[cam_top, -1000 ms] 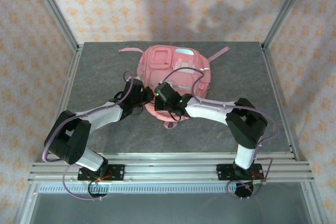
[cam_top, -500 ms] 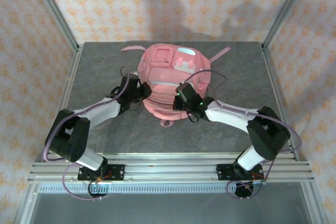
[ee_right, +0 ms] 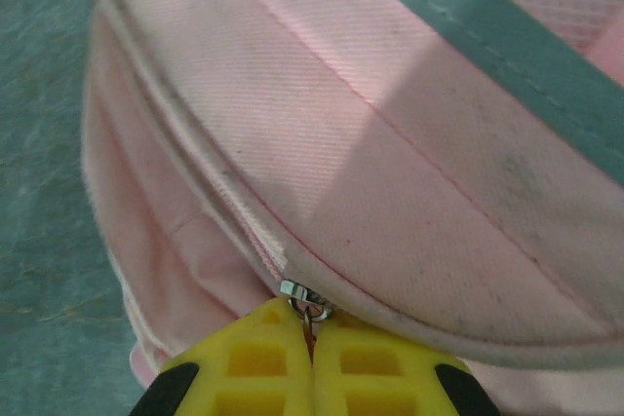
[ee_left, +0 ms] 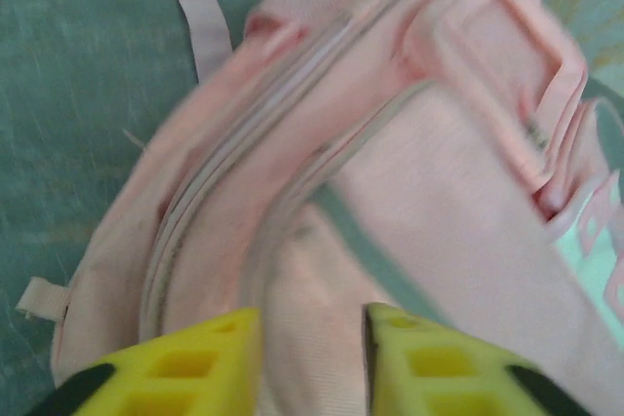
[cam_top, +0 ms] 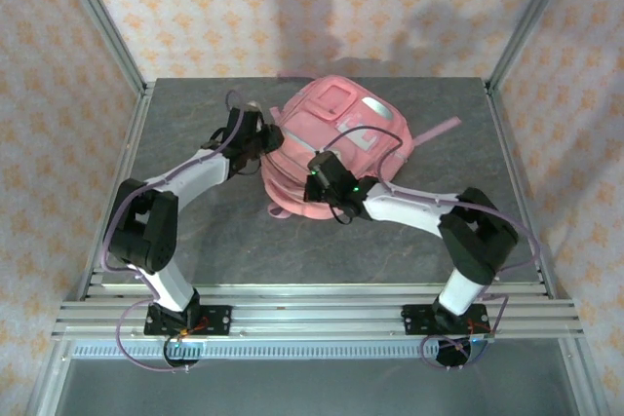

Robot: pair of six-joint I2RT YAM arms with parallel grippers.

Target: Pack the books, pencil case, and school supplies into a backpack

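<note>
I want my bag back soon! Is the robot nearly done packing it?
Probably close. Done: on the pink backpack, the zip seam by the pull looks closed, though what is inside is hidden. In hand: the right gripper is shut on the zipper pull, and the left gripper stands open over the fabric. Left: likely just letting go.

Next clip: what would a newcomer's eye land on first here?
The big pink backpack dominates, lying in the middle of the grey table with both arms reaching onto it. At its near edge the right claw is pinched shut on a small metal zipper pull. The left claw stands with its fingers apart over the fabric on the backpack's left side.
</note>
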